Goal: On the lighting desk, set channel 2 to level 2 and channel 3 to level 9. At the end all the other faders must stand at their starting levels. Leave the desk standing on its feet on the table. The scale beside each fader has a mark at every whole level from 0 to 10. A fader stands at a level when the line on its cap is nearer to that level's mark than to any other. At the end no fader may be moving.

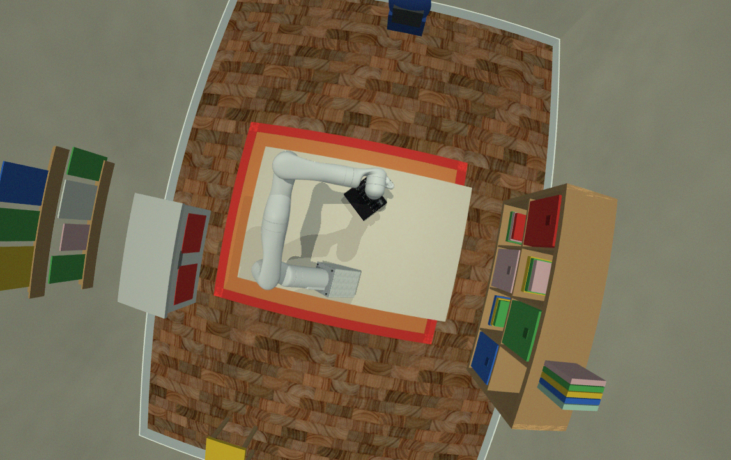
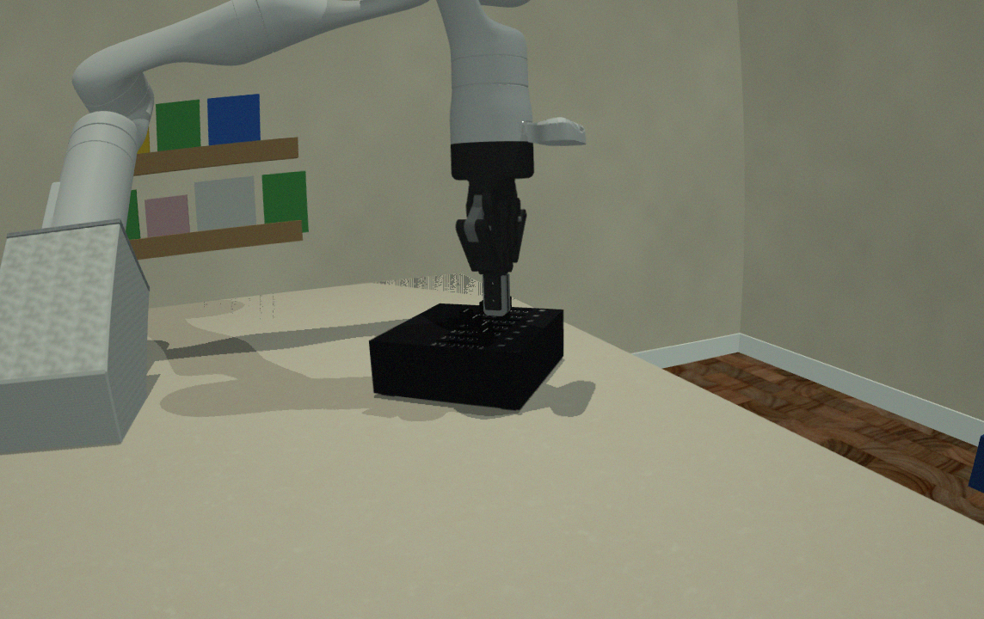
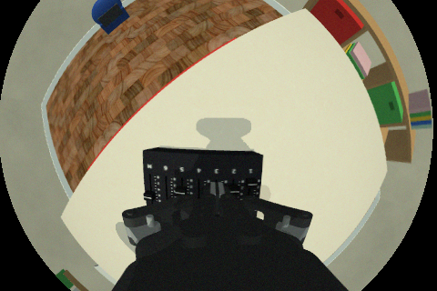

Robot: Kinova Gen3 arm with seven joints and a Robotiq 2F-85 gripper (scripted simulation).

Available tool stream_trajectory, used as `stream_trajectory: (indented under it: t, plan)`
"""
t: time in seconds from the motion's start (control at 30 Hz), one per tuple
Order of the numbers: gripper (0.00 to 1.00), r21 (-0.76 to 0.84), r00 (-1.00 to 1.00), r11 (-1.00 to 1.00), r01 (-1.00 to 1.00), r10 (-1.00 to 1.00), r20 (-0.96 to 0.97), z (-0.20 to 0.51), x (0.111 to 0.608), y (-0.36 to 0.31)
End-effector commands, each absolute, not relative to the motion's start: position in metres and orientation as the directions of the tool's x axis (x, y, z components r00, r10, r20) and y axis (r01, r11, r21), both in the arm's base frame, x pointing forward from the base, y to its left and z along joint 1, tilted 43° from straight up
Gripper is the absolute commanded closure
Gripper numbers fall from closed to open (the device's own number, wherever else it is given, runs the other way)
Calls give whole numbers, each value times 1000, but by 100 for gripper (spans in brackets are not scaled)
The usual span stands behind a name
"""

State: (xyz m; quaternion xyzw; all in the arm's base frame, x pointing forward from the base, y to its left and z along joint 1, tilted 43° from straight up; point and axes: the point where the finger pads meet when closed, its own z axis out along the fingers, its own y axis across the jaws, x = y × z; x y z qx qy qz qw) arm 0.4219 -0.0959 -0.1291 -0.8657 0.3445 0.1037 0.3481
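The claw (image 2: pixel 495 306) points straight down with its fingers pressed together, pinching nothing, its tips on the top panel of the one black lighting desk (image 2: pixel 464 361). The desk sits flat on the beige table (image 2: pixel 480 493), near the far edge. From above, it lies turned diagonally to the table's edges. The wrist view shows a row of faders (image 3: pixel 203 189); their count and levels are unclear.
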Motion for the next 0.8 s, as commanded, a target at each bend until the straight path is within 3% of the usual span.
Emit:
stream_trajectory:
  t: [0.0, 0.77]
  plan:
    - [100, -531, 741, -520, -669, -525, -419, -130, 422, -96]
    - [100, -531, 741, -520, -669, -525, -419, -136, 423, -90]
